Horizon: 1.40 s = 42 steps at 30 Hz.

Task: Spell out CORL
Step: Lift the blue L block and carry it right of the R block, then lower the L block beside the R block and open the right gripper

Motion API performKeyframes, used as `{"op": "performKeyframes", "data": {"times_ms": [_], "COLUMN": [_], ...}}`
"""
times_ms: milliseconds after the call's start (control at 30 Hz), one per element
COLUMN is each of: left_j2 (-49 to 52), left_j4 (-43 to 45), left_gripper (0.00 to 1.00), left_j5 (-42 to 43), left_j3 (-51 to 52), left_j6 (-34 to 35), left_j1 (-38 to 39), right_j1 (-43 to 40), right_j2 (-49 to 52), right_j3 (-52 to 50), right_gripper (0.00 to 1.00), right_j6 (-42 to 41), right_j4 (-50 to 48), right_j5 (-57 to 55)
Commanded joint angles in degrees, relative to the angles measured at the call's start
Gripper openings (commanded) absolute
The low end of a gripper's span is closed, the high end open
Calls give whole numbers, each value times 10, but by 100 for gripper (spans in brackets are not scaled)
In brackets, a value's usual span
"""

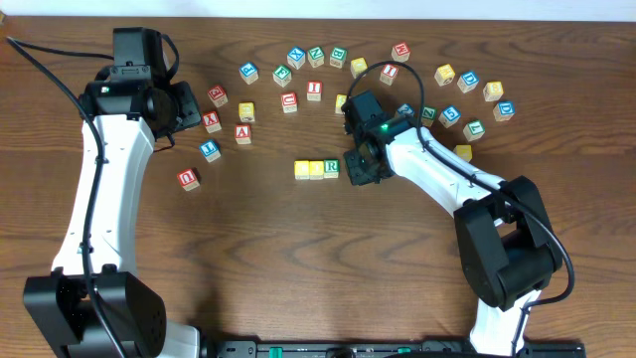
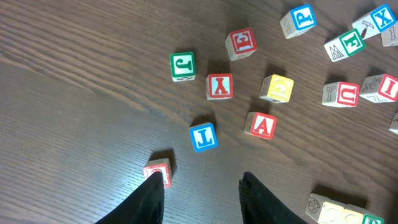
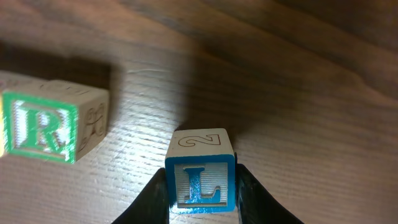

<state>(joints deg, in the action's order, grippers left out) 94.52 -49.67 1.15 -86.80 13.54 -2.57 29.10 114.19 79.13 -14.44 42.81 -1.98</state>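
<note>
Dark wood surface (image 3: 298,81) carried R (image 3: 43,127) at nine o'clock of L (image 3: 200,177); right tool (image 3: 202,202) clamped L's flat sides, seemingly light, stiff, slick; left tool (image 2: 202,196) gaped empty

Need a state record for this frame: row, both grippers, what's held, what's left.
row: three blocks, touching
row end: green R; the two before it are yellow, letters unreadable
right gripper: shut on L block
L block position: beside R on the open end, clear gap between them
left gripper: open, empty, over the table
loose blocks: scattered behind the row
left to do: L not yet against R
</note>
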Motion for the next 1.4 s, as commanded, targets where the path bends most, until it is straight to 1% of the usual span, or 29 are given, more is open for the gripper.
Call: {"op": "performKeyframes", "data": {"times_ms": [0,200,433,633,1033,1267,1367], "left_j2": [8,8,8,8,8,8,8], "left_j4": [-2,-2,-2,-2,-2,-2,-2], "left_gripper": [39,39,39,39,39,39,39], "left_j5": [-3,-3,-3,-3,-3,-3,-3], "left_j3": [4,4,4,4,4,4,4], "left_j6": [3,3,3,3,3,3,3], "left_j1": [-1,-1,-1,-1,-1,-1,-1], "right_j1": [-2,-2,-2,-2,-1,-1,-1], "right_j2": [5,5,5,5,5,5,5], "right_j3": [3,3,9,13,13,13,13], "right_gripper": [25,25,25,26,24,29,40], "right_j6": [-77,-85,-126,-152,-153,-151,-151], "right_j4": [5,5,5,-8,-30,-33,-35], "right_j5": [-22,-22,-17,9,17,22,24]}}
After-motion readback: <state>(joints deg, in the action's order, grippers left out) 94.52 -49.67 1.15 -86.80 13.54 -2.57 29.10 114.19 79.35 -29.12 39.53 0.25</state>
